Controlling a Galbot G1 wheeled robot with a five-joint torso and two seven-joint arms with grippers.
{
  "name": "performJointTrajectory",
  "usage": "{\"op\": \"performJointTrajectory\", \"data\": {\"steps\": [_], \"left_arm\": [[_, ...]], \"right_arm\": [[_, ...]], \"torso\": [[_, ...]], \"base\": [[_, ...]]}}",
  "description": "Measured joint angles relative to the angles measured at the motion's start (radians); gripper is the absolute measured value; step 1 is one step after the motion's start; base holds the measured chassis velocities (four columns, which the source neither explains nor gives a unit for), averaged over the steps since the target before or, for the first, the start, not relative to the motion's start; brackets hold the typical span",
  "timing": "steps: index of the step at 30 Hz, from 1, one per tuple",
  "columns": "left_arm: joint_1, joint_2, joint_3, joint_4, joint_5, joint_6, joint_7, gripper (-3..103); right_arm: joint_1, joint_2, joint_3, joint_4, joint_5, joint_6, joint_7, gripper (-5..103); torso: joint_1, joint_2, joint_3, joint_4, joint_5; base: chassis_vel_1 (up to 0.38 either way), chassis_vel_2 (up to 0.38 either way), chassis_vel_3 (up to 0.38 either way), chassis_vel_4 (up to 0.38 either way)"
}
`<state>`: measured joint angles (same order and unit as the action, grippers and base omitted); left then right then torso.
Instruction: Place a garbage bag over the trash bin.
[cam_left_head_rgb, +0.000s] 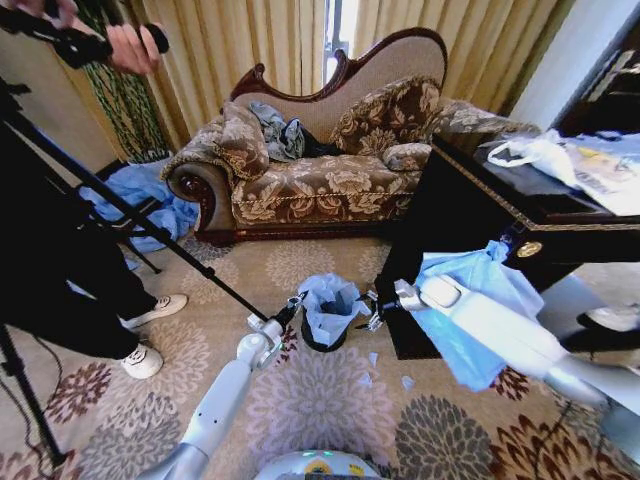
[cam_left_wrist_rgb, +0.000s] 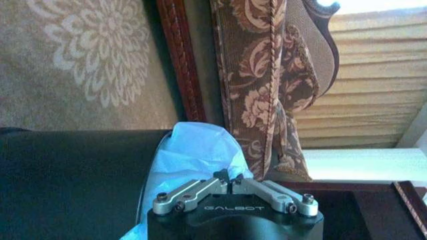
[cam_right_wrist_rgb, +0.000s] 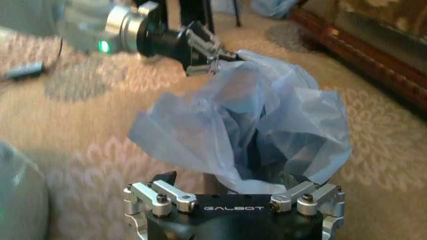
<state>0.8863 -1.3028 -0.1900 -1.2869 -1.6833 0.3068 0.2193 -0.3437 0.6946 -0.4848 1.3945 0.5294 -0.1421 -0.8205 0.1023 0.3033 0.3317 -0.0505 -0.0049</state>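
The black trash bin (cam_left_head_rgb: 322, 344) stands on the carpet in front of the sofa. The light-blue garbage bag (cam_left_head_rgb: 330, 303) sits crumpled in and over its top. My left gripper (cam_left_head_rgb: 295, 303) is at the bin's left rim, shut on the bag's edge (cam_left_wrist_rgb: 193, 155); the right wrist view shows it (cam_right_wrist_rgb: 217, 55) pinching the plastic (cam_right_wrist_rgb: 267, 115). At the bin's right side my right gripper (cam_left_head_rgb: 378, 308) stands open, its fingers spread (cam_right_wrist_rgb: 233, 192) either side of the bag's near edge. The bin's dark inside (cam_right_wrist_rgb: 257, 150) shows through the bag's mouth.
A patterned sofa (cam_left_head_rgb: 320, 170) stands behind the bin. A black table (cam_left_head_rgb: 470, 210) at right carries a white plastic bag (cam_left_head_rgb: 540, 150), and a bunch of blue plastic (cam_left_head_rgb: 470, 300) hangs off it. A person with a tripod (cam_left_head_rgb: 130, 215) stands at left. Blue plastic (cam_left_head_rgb: 150, 200) lies beside the sofa.
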Motion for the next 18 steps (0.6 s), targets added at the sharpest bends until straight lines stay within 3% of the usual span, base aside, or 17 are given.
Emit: {"op": "performJointTrajectory", "data": {"steps": [3,5,11,12,15,17,18], "left_arm": [[0.002,0.006,0.002,-0.008,0.003,0.0,0.0,0],[0.005,0.008,0.003,-0.012,0.005,0.0,0.0,0],[0.02,0.015,0.013,-0.03,0.033,0.0,0.002,0],[0.02,0.015,0.013,-0.03,0.033,0.0,0.002,0],[0.024,0.017,0.016,-0.035,0.045,0.001,0.005,0],[0.024,0.017,0.017,-0.036,0.046,0.001,0.006,0],[0.026,0.018,0.018,-0.039,0.048,0.001,0.006,0]], "right_arm": [[-0.096,-0.027,0.06,0.068,0.1,-0.038,0.062,100],[-0.124,-0.033,0.081,0.085,0.124,-0.044,0.082,100],[-0.237,-0.059,0.173,0.18,0.261,-0.052,0.26,100],[-0.237,-0.059,0.173,0.18,0.261,-0.052,0.26,100],[-0.319,-0.074,0.228,0.251,0.34,-0.056,0.428,100],[-0.34,-0.075,0.239,0.268,0.358,-0.058,0.464,100],[-0.389,-0.075,0.267,0.306,0.385,-0.069,0.555,100]], "torso": [[0.0,0.0,0.0,0.0001,0.0002],[0.0,0.0,0.0,0.0,0.0001],[0.0,0.0,0.0,0.0001,-0.0001],[0.0,0.0,0.0,0.0001,-0.0001],[0.0,0.0,0.0,0.0001,-0.0002],[0.0,0.0,0.0,0.0001,-0.0002],[0.0,0.0,0.0,0.0002,0.0]], "base": [[0.0,0.0,0.0,0.0],[0.0,0.0,0.0,0.0],[0.0,0.0,0.0,0.0],[0.0,0.0,0.0,0.0],[0.0,0.0,0.0,0.0],[0.0,0.0,0.0,0.0],[0.0,0.0,0.0,0.0]]}}
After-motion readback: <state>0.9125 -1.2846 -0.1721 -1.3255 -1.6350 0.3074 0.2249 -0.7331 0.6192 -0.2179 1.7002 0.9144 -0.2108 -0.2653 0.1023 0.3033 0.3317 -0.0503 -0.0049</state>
